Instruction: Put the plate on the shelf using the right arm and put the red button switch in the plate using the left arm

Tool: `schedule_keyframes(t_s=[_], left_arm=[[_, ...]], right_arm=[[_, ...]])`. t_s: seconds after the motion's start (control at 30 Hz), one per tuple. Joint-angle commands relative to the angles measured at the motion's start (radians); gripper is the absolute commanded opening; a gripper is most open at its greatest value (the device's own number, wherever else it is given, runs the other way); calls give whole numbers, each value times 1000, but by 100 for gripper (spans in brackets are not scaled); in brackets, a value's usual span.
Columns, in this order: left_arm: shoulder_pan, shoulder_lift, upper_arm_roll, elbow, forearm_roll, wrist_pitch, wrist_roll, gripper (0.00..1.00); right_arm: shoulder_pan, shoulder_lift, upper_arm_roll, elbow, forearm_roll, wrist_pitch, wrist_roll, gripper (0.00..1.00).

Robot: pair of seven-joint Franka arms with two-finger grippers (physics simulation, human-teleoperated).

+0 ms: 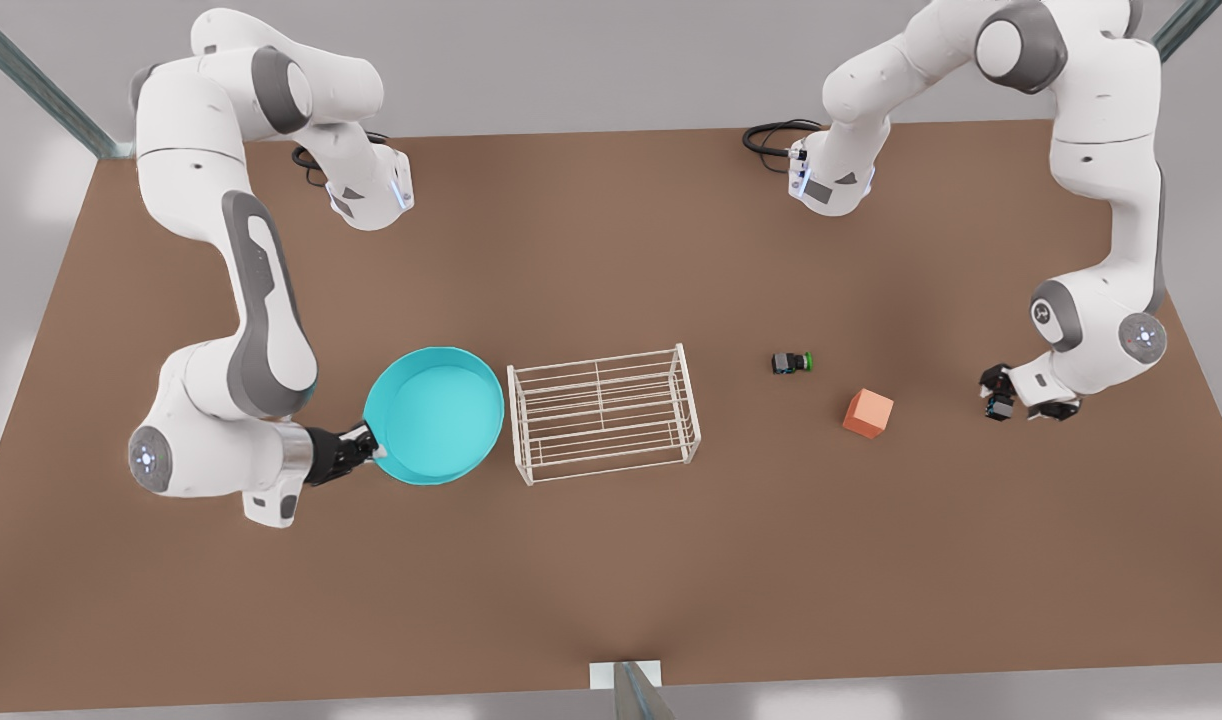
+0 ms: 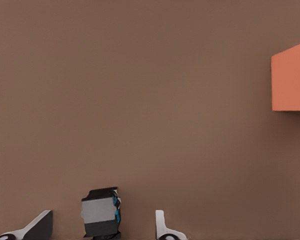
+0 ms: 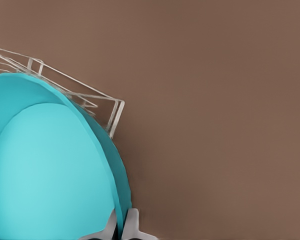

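Pinching the plate point(image 1: 433, 415) by its rim with the right fingers point(image 1: 363, 452), closed on the edge facing the desk's point(image 1: 611, 560) side at the front view's left, the plate sitting just beside the shelf's point(image 1: 603, 412) near end, toward the middle of the desk. Judging the step in hand as carrying the plate up and across onto the shelf's top tier: needing a lift high enough for the rim to pass over the end bars, holding the dish level so it is not swinging from its one-sided pinch, then lowering it centred, since the dish is looking about as wide as the rack is deep. Straddling a small black switch body with the left fingers point(image 1: 998, 392), spread open on either side without touching it in the left wrist view, near the desk's edge at the front view's right; taking this for the red button switch point(image 2: 101, 214), though its cap is not showing. Waiting there with that arm seeming sensible until the plate is seated. Leaving plenty of open desk around the shelf on its front and back sides; minding the orange cube point(image 1: 868, 412) and the green-capped switch point(image 1: 793, 362) lying between the left fingers and the shelf.
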Motion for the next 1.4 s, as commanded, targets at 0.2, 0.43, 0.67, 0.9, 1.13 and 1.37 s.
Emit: schedule_keyframes(t_s=[0.2,0.43,0.67,0.9,1.13,1.37], left_arm=[[11,1,25,-68,4,192,159,100],[13,3,40,-128,4,245,142,100],[17,44,41,-126,-4,282,116,100],[16,49,41,-123,-4,282,115,58],[14,49,41,-117,-4,282,115,21],[-144,-103,25,-62,-1,34,-241,21]], right_arm=[[184,1,0,2,4,40,455,19],[264,55,-2,-6,10,178,530,19],[299,81,10,-13,140,171,572,20],[327,83,21,-13,158,194,570,20],[319,-37,-58,-6,122,185,559,100],[293,-219,-442,-49,-233,-168,245,100]])
